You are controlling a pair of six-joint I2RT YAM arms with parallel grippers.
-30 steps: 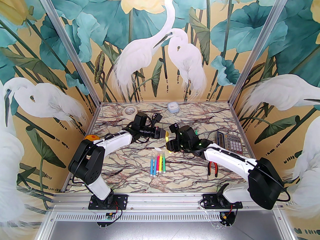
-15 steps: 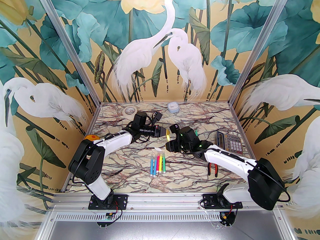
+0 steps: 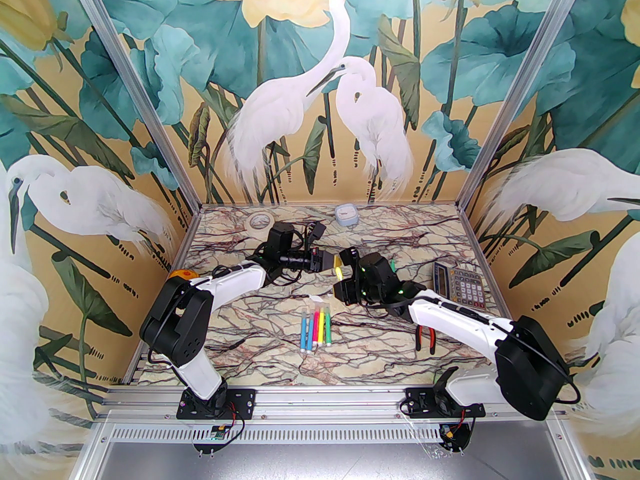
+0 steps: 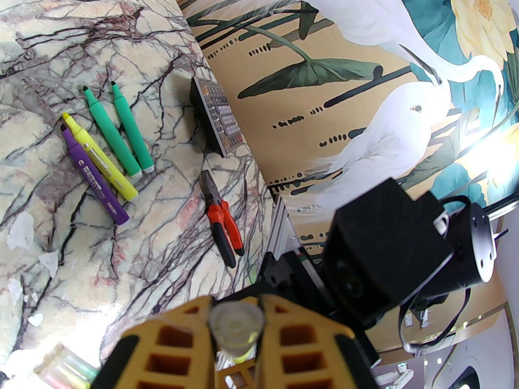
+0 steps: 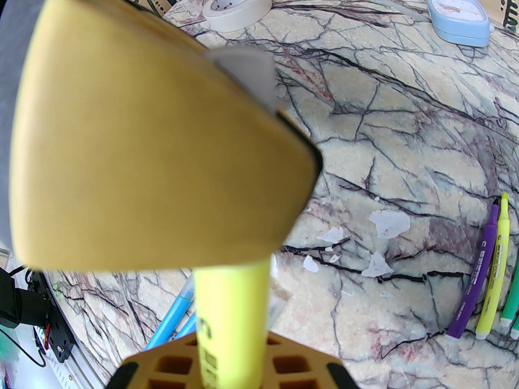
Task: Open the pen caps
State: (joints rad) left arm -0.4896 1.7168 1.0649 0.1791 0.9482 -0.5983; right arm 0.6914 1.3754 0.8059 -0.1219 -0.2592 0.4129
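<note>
A yellow marker hangs above the table's middle between my two grippers. My left gripper is shut on its clear pen cap, seen end-on between the yellow fingers. My right gripper is shut on the yellow barrel, whose top end is hidden behind the left finger. Whether the cap still sits on the tip I cannot tell. Several capped markers lie in a row near the front. Purple, yellow and two green markers lie uncapped by the right arm.
Red-handled pliers and a calculator lie on the right. A tape roll and a blue timer sit at the back edge. An orange object is by the left wall. White flecks dot the marble.
My right gripper has shut on the yellow marker's barrel. The left gripper has drawn slightly back and right, so a short stretch of the marker shows between them.
</note>
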